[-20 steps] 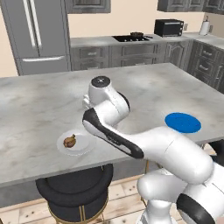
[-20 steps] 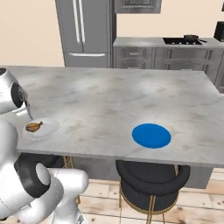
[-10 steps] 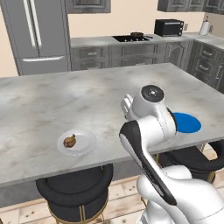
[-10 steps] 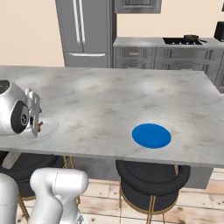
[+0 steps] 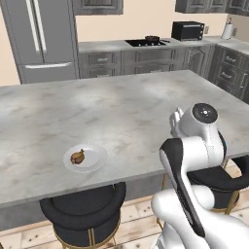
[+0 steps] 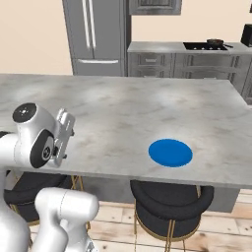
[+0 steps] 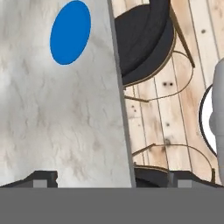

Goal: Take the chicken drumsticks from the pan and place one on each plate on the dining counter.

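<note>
1. The gripper (image 7: 111,177) is open and holds nothing; in the hand view its two dark finger tips (image 7: 41,178) stand wide apart, over the near edge of the dining counter (image 5: 121,104).
2. One drumstick (image 5: 77,156) lies on the white plate (image 5: 85,158), near the front edge of the counter. The blue plate (image 6: 170,152) is bare. So I judge that half of the task is done and one drumstick is left to fetch.
3. The pan (image 6: 214,42) sits on the black cooktop (image 6: 204,46) at the back of the kitchen, well apart from the counter. I judge that the base must drive there, so a wide swing of the arm beside the counter edge is a risk: it could knock the white plate, which is close to the edge.
4. The blue plate is also near the front edge. A drumstick is round and could roll; if it is released too high or off centre, it may slide off the plate, or even off the counter to the floor.
5. A grasp on the thin bone end may let the plump end tip and slip out during the long way back.
6. Hard to see: the pan is very small in both base views, and I cannot tell if a drumstick is in it. Its handle is not clear either.
7. In the left base view the arm covers the place where the blue plate should be. In the hand view the black stool (image 7: 142,37) is cut off by the counter edge.
</note>
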